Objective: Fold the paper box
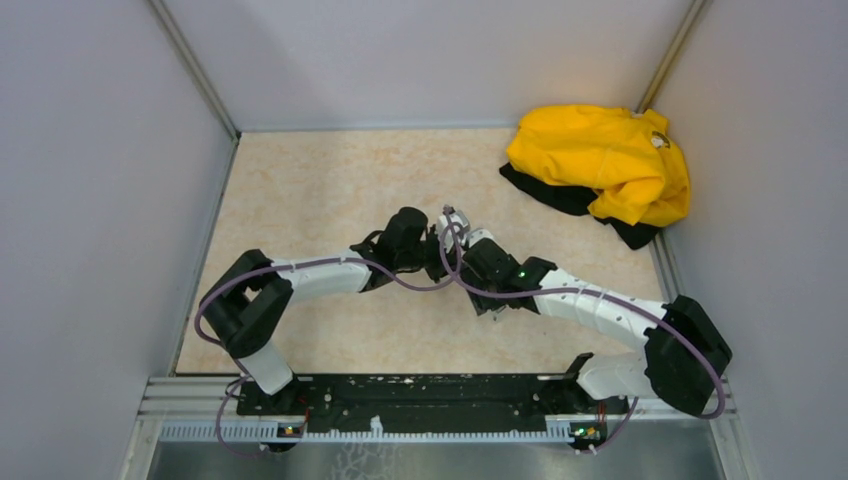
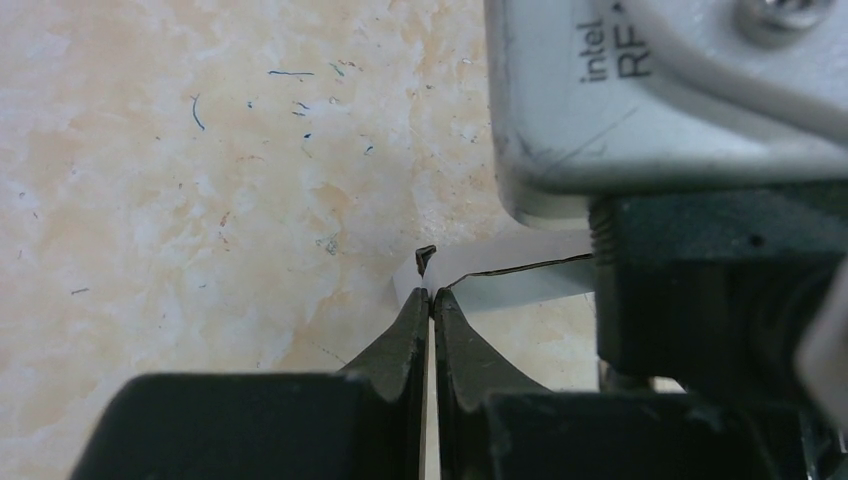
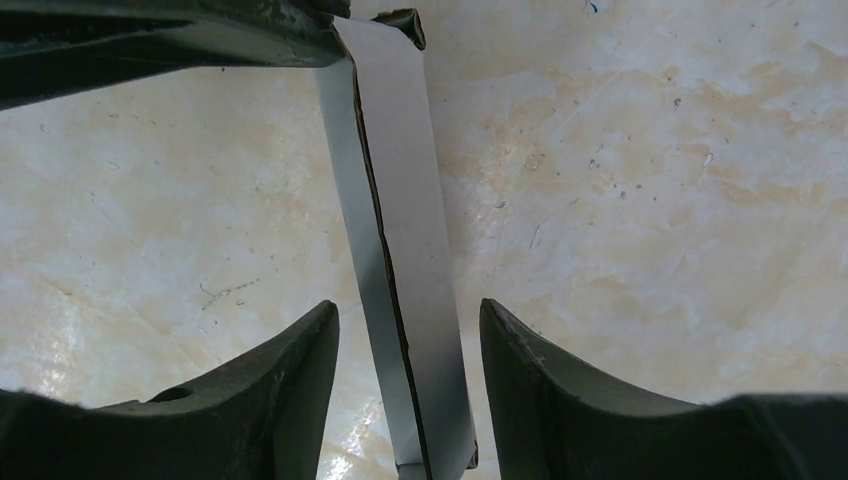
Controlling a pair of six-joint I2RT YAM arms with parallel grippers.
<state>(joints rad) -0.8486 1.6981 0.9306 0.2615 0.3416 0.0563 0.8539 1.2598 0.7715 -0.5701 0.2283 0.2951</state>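
The paper box [image 3: 400, 250] sits off the table [image 1: 320, 190] in the gap where the two arms meet, well apart from the yellow garment [image 1: 610, 160] and on the nearer, left side of it. The left gripper [image 2: 432, 300] has its jaws pressed together on one end of the box, with a small bent corner of cardboard poking up just past the tips. The right gripper [image 3: 408, 308] stands spread, one finger on each side of the box's other end, and a sliver of table shows between each finger and the cardboard. The overhead view gives only a pale scrap between the dark wrists, so the pinch itself cannot be read there. The left wrist view shows the pinch close up, along with the grey camera housing [image 2: 680, 90] of the other arm (its printed lettering is partly cut off). The right wrist view alone shows the box's length: a narrow, flattened strip seen edge-on, with a dark seam running down it. Its long axis runs from the left gripper straight towards the right one.
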